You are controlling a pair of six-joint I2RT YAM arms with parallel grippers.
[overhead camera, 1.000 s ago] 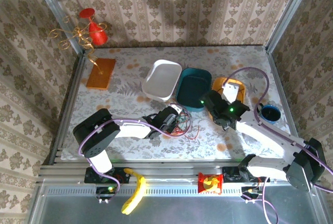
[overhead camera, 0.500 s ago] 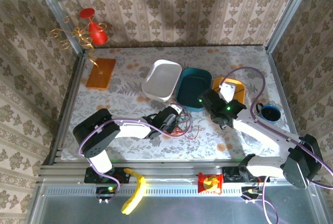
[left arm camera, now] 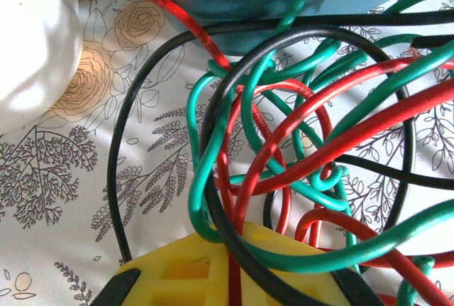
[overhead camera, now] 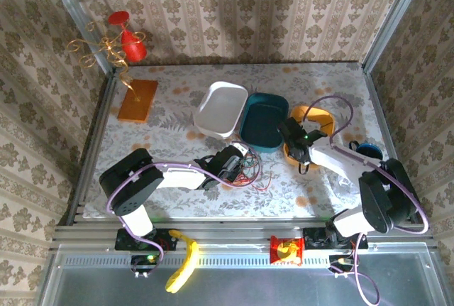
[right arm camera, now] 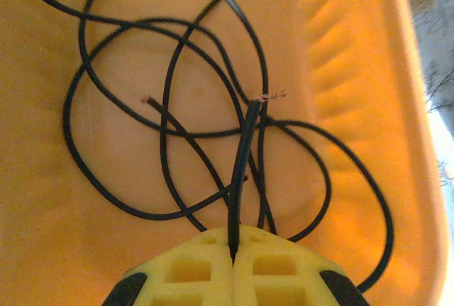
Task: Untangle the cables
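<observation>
A tangle of red, green and black cables [overhead camera: 248,171] lies on the floral table in front of the teal bin. My left gripper [overhead camera: 236,165] sits at its left edge. In the left wrist view the left gripper [left arm camera: 237,277] is shut, with a red cable [left arm camera: 237,288] running down into the seam between its yellow fingers while green [left arm camera: 206,143] and black [left arm camera: 234,235] loops drape over them. My right gripper [overhead camera: 303,151] hangs over the orange bin [overhead camera: 323,116]. In the right wrist view the right gripper [right arm camera: 234,249] is shut on a black cable [right arm camera: 245,150], whose loose loops lie in the orange bin [right arm camera: 355,72].
A white bin [overhead camera: 221,109] and a teal bin [overhead camera: 264,121] stand just behind the tangle. A blue cup [overhead camera: 369,153] sits at the right by the right arm. An orange board [overhead camera: 137,100] lies at the back left. The table's front edge runs along the metal rail.
The right arm has folded in, and its wrist has come down over the orange bin, still shut on the black cable. The left arm and the tangle have not moved.
</observation>
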